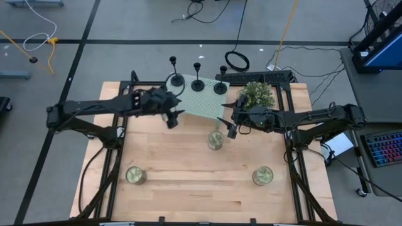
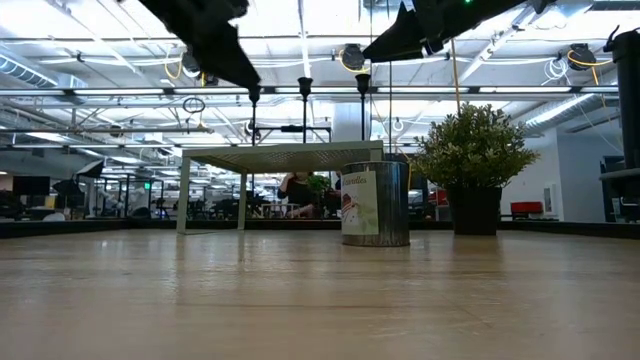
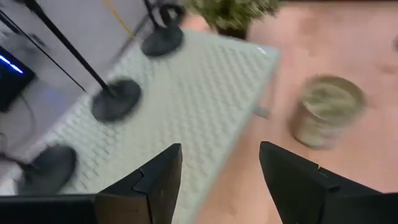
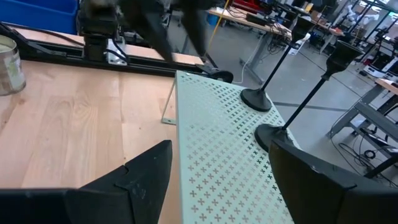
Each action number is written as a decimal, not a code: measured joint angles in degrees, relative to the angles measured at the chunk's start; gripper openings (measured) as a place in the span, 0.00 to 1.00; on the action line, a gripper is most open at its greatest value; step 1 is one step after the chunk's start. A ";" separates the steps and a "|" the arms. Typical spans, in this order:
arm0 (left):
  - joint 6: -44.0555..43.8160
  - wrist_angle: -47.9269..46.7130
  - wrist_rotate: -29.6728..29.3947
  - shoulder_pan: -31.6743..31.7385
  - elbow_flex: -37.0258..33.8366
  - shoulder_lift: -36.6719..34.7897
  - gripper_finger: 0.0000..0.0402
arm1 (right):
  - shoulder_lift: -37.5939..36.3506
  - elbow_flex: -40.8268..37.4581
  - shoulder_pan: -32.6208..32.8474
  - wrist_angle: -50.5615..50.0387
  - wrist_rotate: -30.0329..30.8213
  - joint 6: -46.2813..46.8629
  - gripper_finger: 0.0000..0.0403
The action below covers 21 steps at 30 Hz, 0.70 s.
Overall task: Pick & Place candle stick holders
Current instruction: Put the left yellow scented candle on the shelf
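Step in hand looks like the left arm drawing back — nothing in its grip, right arm still. All three candle stick holders [image 1: 196, 76] stand in a row on the pale perforated stand [image 1: 200, 102] at upper centre of the high view, along its far edge.

Left tool [image 1: 169, 114] draws back over the stand's left part, fingers spread wide, nothing between them; its wrist view shows holder bases at upper left. Right tool [image 1: 228, 125] hangs at the stand's right corner, also wide open and empty, just above the glass jar [image 1: 215, 140] at frame centre.

Next move, my read: left tool moves away from the stand and holders towards the near left, right tool stays put — thin stems, easy to tip.

Hard to make out:
- drop-off spot isn't evident
- left wrist view is motion-blurred, holder tops cut off
- low view crops both arms at the top edge
- potted plant [image 1: 255, 95] crowds the right holder
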 joint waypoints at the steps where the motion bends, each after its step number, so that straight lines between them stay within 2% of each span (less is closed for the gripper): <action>1: -1.64 -2.14 0.00 -1.09 0.00 -0.98 0.56 | 0.00 0.00 0.00 0.00 0.00 -0.01 0.65; 5: -6.89 -8.64 0.00 -6.04 0.00 -3.87 0.56 | 0.00 0.00 0.00 0.04 -0.01 -0.01 0.65; 12: -19.20 -18.54 0.72 -15.05 0.00 -4.71 0.56 | 0.00 0.00 0.00 0.15 -0.01 -0.02 0.65; 16: -29.25 -22.95 5.26 -19.80 0.00 -4.69 0.56 | 0.00 0.00 0.00 0.13 -0.01 -0.02 0.65; 21: -42.34 -27.67 14.82 -25.10 0.00 -4.67 0.56 | 0.00 0.00 0.00 0.11 -0.01 -0.02 0.65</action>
